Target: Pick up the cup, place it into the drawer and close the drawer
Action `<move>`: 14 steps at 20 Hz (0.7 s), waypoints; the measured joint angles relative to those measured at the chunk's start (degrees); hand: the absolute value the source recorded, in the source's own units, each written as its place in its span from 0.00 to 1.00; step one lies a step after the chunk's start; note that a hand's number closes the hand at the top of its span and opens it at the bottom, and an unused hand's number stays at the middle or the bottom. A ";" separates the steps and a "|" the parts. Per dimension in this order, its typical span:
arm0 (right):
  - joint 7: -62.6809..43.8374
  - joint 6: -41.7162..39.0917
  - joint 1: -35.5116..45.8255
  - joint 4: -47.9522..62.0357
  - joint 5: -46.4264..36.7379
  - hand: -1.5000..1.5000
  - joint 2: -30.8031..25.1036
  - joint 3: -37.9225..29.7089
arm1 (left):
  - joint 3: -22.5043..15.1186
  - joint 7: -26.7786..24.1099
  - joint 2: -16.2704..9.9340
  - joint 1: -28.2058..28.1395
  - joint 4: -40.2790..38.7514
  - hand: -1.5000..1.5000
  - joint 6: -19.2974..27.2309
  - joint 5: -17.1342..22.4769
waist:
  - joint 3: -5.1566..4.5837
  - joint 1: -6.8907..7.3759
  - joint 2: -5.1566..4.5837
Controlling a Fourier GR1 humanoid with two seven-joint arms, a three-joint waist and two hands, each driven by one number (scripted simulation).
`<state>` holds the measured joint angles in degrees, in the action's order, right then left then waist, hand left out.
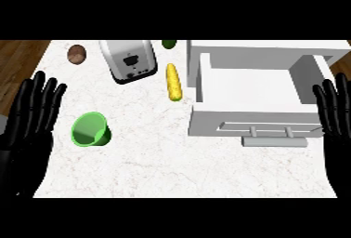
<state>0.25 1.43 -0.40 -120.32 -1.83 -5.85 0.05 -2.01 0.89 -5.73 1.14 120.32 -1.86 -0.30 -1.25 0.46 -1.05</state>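
Two containers matter here, and going left to right the first is the green cup [90, 130], sitting in the lower left part of the white marble counter [171, 167], tilted so its mouth faces up and toward the left — nothing shows inside it. At the far left edge of the frame the left hand [31, 109] is up with fingers straight and spread, holding nothing, just beside the cup but apart from it.

Moving across the top: a brown round thing [77, 54] in the upper left, then a silver toaster [129, 60] lying at an angle, a yellow corn cob [174, 82] just right of it, and a small green item [169, 44] peeking at the top edge.

Right of centre is the white drawer [250, 83] — pulled open, its inside bare and white, with its handle [270, 132] on the front face toward the lower edge. The cup is well apart from it, out on the counter.

At the far right edge, the right hand [336, 109] stands with straight fingers, unclenched, gripping nothing, beside the drawer's right wall.
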 measured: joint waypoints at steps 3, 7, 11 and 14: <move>0.42 -0.38 0.47 1.07 -0.04 0.00 -0.01 -0.21 | 1.81 -0.19 -1.02 -0.17 -0.56 0.00 -2.23 3.14 | 0.66 -0.20 0.56; -0.16 -0.85 0.40 0.68 0.41 0.00 -0.06 -0.27 | 2.17 -0.90 -0.99 -3.50 -0.79 0.00 -5.91 8.54 | 1.01 -0.27 0.89; -2.35 -2.00 0.44 0.57 -0.82 0.00 -1.06 0.95 | 4.09 1.54 -0.16 -4.86 -3.02 0.00 -7.44 15.82 | 1.14 -0.33 1.00; -2.96 -3.50 0.67 0.90 -0.05 0.00 -2.04 0.05 | 6.48 0.95 -0.69 -5.68 -5.98 0.00 -9.80 19.67 | 1.20 -0.37 1.02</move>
<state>-2.71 -2.07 0.28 -119.42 -1.88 -7.89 0.10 4.47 1.84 -6.42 -4.54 114.34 -11.66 19.37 -0.06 0.09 -0.03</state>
